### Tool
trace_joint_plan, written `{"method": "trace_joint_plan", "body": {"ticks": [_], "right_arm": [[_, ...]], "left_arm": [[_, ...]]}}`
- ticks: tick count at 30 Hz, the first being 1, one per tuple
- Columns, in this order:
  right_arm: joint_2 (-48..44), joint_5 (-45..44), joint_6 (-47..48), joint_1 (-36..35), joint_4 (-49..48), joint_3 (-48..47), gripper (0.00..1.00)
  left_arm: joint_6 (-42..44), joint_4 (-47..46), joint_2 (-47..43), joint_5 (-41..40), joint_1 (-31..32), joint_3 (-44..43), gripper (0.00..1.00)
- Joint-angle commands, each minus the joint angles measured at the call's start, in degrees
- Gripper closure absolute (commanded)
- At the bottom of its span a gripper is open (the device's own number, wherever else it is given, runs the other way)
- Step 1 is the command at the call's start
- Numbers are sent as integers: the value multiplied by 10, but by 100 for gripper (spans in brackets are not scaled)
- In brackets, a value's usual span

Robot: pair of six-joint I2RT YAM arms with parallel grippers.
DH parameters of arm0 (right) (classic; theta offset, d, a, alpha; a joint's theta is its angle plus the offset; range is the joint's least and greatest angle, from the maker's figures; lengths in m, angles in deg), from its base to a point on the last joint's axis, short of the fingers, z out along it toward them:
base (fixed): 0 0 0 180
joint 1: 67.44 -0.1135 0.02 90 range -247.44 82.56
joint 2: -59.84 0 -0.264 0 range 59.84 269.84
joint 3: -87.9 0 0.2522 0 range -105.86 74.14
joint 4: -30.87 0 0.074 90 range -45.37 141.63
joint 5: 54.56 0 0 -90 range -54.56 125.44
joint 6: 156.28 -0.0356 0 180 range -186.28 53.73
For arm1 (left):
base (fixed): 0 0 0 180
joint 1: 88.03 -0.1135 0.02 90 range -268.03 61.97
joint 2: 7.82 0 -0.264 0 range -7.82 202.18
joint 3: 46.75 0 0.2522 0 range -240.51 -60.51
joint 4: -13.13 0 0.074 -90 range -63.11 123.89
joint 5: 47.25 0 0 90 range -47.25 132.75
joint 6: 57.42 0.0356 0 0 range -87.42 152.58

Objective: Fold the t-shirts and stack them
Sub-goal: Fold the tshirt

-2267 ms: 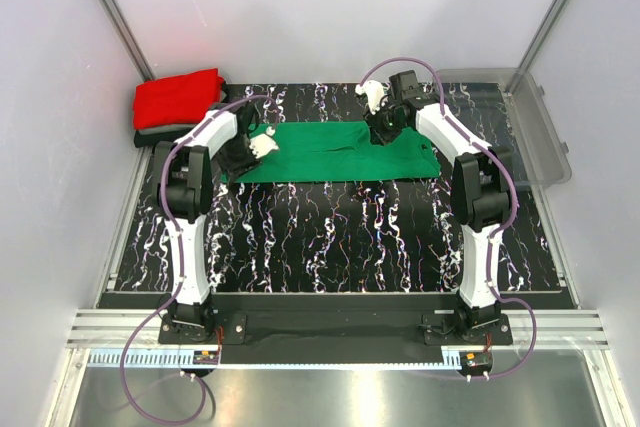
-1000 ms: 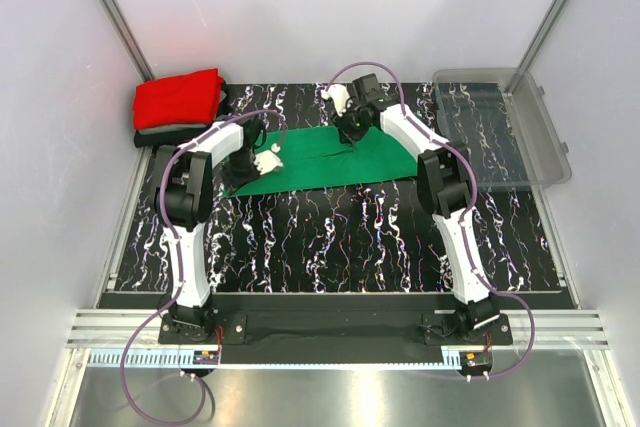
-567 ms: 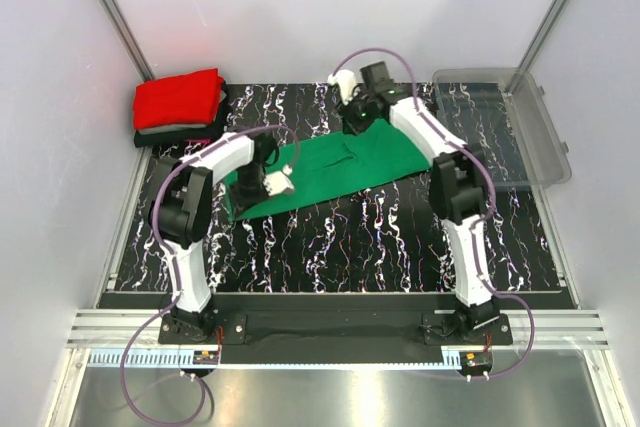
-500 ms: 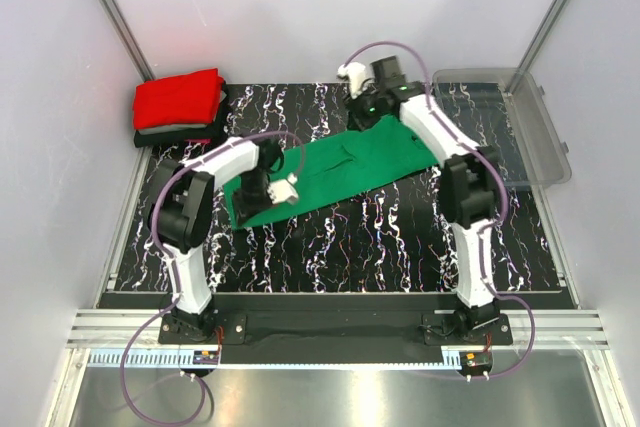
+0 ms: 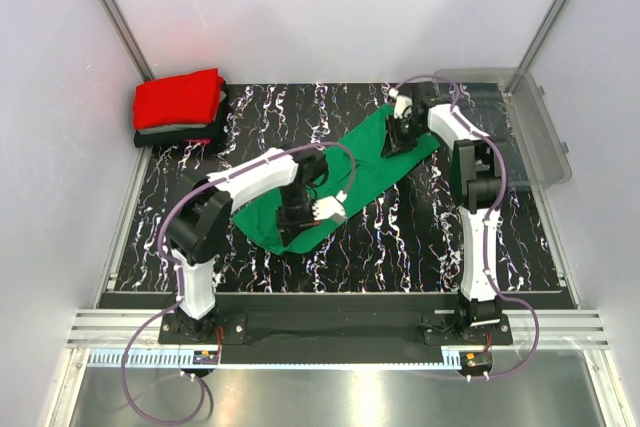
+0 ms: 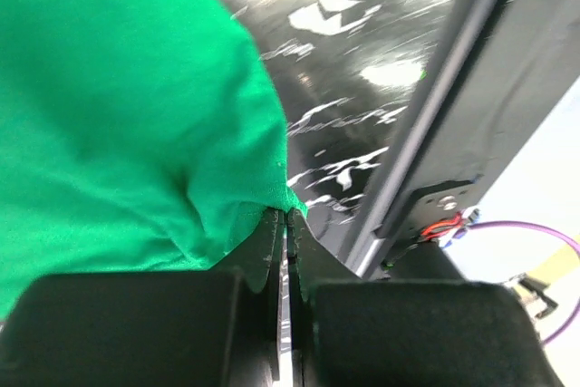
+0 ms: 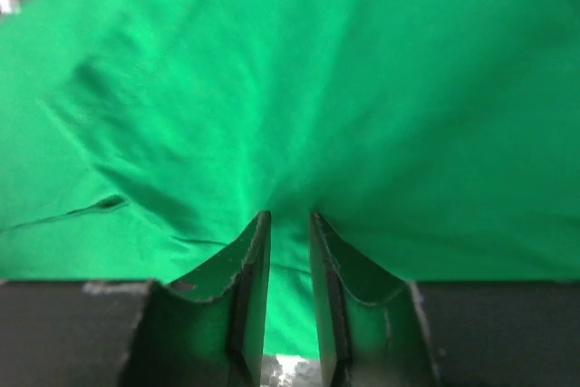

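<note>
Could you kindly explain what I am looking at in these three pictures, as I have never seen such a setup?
Two robot arms stand at the near edge of a black marbled table. The big picture looks down from above; the other two come from a camera on each wrist. On the table lie a green t-shirt, a folded red t-shirt stacked on dark ones, and a clear plastic bin. The left gripper pinches the green shirt's near end, the right gripper is open over its far end.

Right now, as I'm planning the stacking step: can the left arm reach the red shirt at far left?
Probably yes, but not empty-handed. The left gripper is shut on a corner of the green shirt mid-table; only bare table lies between it and the red shirt.
</note>
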Motion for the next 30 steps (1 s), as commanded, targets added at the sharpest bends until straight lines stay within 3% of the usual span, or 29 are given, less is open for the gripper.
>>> {"method": "trace_joint_plan", "body": {"ticks": [1, 10, 16, 27, 30], "right_arm": [[11, -1, -15, -11, 16, -48, 69], [107, -53, 21, -41, 52, -185, 69], [178, -151, 46, -105, 84, -282, 57], [237, -180, 70, -139, 22, -370, 53], [273, -192, 87, -139, 21, -443, 53]], "left_arm": [[-2, 122, 19, 63, 28, -9, 100], [-16, 122, 53, 100, 76, -65, 100], [-24, 122, 77, 97, 88, -101, 99], [-70, 93, 118, 105, 96, -161, 98], [-72, 96, 146, 109, 106, -199, 95]]}}
